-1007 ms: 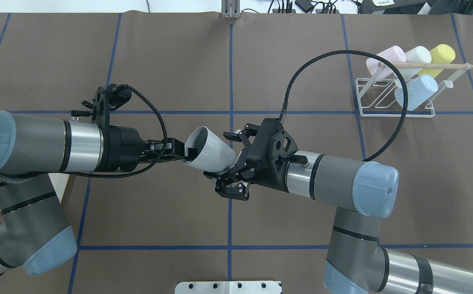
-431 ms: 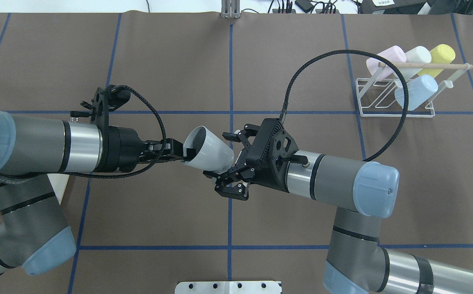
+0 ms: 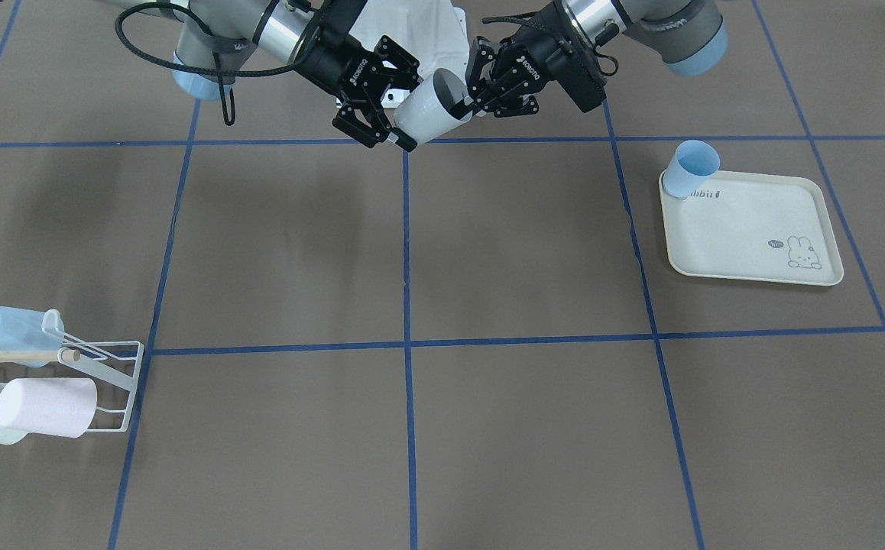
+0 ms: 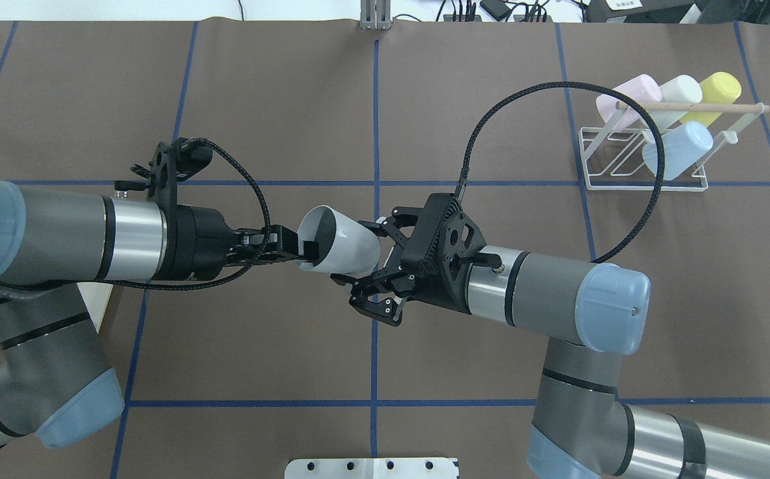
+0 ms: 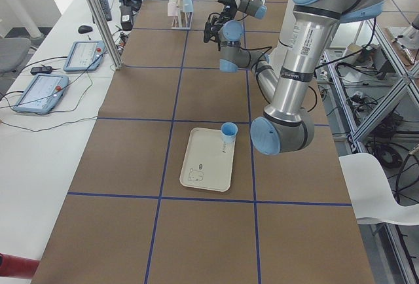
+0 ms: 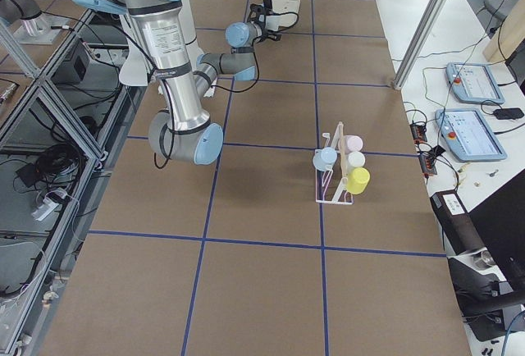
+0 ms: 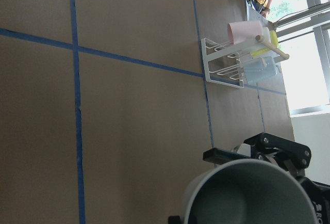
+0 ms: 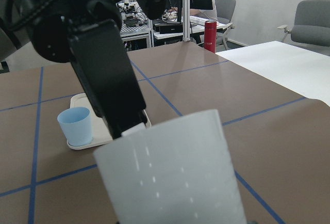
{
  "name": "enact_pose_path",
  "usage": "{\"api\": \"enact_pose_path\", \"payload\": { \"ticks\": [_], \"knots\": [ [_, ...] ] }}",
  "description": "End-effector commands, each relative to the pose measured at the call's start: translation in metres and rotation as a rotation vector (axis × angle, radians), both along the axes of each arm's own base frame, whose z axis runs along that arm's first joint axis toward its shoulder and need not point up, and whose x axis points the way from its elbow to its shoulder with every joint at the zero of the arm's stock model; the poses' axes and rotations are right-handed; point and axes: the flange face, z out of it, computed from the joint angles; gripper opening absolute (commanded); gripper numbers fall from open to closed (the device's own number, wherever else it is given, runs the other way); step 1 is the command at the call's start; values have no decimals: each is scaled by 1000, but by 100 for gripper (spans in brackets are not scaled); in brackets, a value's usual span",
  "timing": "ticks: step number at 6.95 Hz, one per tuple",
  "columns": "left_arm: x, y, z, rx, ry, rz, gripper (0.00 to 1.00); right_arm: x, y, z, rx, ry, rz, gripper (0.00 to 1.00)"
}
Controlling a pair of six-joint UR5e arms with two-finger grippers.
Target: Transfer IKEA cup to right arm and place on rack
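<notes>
The white IKEA cup (image 4: pixel 345 243) hangs tilted above the table's middle, its mouth turned toward the left arm. My left gripper (image 4: pixel 302 249) is shut on its rim, with one finger inside the cup. My right gripper (image 4: pixel 370 266) is open and straddles the cup's closed base; its lower finger stands clear of the wall. The front-facing view shows the same cup (image 3: pixel 427 113) between the right gripper (image 3: pixel 404 107) and the left gripper (image 3: pixel 469 99). The white wire rack (image 4: pixel 624 179) stands at the far right.
The rack (image 3: pixel 118 367) carries pink, white, yellow and light-blue cups under its wooden dowel (image 4: pixel 691 106). A cream rabbit-print tray (image 3: pixel 756 237) lies on the left arm's side, with a blue cup (image 3: pixel 691 169) at its corner. Brown mat with blue grid lines lies between them.
The right gripper has stayed around the cup's base and its fingers have drawn somewhat closer together. The cup and left gripper have barely moved.
</notes>
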Motion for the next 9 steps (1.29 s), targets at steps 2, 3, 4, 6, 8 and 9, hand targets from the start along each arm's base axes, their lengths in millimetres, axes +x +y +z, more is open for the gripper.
{"api": "enact_pose_path", "payload": {
  "ticks": [2, 3, 4, 6, 8, 9],
  "knots": [
    [-1, -1, -4, 9, 6, -3, 99, 0, 0, 2, -4, 2, -5, 1],
    [-9, -5, -5, 17, 8, -20, 100, 0, 1, 4, -4, 7, -7, 1],
    [-23, -17, 1, 16, -2, -48, 100, -2, 0, 6, -8, 18, -8, 1],
    [-54, -36, 41, 43, -85, -105, 100, 1, -4, 11, -11, 32, -9, 1],
    [-127, -70, 95, 161, -257, -133, 100, 5, -19, 12, -64, 139, 9, 0],
    [-173, -71, 139, 244, -367, -162, 100, 20, -36, 8, -112, 243, 46, 0]
  ]
}}
